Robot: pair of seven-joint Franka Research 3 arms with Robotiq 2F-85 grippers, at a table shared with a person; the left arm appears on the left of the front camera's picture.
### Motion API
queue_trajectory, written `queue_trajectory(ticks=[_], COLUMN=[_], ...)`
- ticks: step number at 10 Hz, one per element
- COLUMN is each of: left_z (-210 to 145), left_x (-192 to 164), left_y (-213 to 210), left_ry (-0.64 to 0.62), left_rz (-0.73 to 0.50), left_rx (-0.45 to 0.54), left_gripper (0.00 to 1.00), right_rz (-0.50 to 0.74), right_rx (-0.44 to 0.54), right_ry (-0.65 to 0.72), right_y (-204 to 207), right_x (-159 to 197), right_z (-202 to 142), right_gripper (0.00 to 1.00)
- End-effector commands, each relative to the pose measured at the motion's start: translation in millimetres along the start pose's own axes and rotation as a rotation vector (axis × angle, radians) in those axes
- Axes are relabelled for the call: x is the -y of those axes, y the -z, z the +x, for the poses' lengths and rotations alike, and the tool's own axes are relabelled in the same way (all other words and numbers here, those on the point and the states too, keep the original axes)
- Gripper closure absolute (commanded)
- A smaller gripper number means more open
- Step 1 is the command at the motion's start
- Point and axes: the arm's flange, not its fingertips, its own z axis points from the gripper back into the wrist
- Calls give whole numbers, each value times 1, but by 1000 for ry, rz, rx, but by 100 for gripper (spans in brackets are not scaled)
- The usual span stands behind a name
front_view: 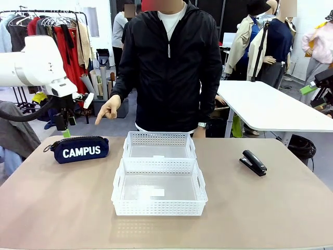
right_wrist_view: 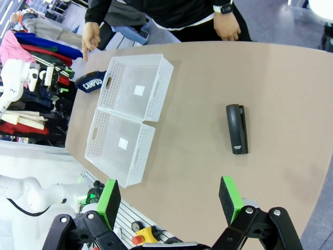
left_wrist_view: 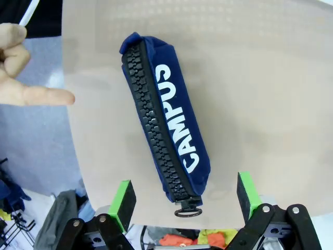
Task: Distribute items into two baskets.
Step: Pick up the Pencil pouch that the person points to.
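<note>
Starting the distribution looks like the step in hand, since both white lattice baskets sit empty at the middle of the table (front_view: pixel 62 208). The near basket (front_view: pixel 158 207) and the far basket (front_view: pixel 158 138) touch rim to rim, one behind the other. The navy CAMPUS pouch (front_view: pixel 80 150) lies by the far edge toward the far left corner. The small black stapler (front_view: pixel 253 162) lies well apart from the baskets, toward the right edge. The left gripper (left_wrist_view: pixel 186 197) hangs above the pouch with its jaws spread wide and nothing held. In its wrist view the pouch runs slantwise between the green pads, with the zip-pull ring at the nearer end. The right gripper (right_wrist_view: pixel 170 199) hangs high over the table, equally wide and empty, with the stapler ahead of it. The next move probably calls for a slight wrist roll to square the pads across the pouch's narrow width. A straight descent and a close on the soft fabric should follow. A person in a black jacket stands at the far edge, and one hand (front_view: pixel 109 110) points a finger down toward the pouch. The room behind holds a clothes rack and a white side table. The tabletop is plain matte beige, flat and smooth.
</note>
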Motion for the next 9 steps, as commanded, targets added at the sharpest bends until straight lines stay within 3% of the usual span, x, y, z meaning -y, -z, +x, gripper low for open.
queue_trajectory(ticks=[1, 9], left_z=[-3, 3], left_x=[-4, -10], left_y=[-1, 6], left_ry=[25, -27], left_rz=[11, 11], left_rx=[-32, 24], left_gripper=[0, 0], right_rz=[-6, -6], right_rx=[11, 11], right_ry=[-5, -5], right_y=[0, 0], right_x=[-1, -1], right_z=[2, 2], right_gripper=[0, 0])
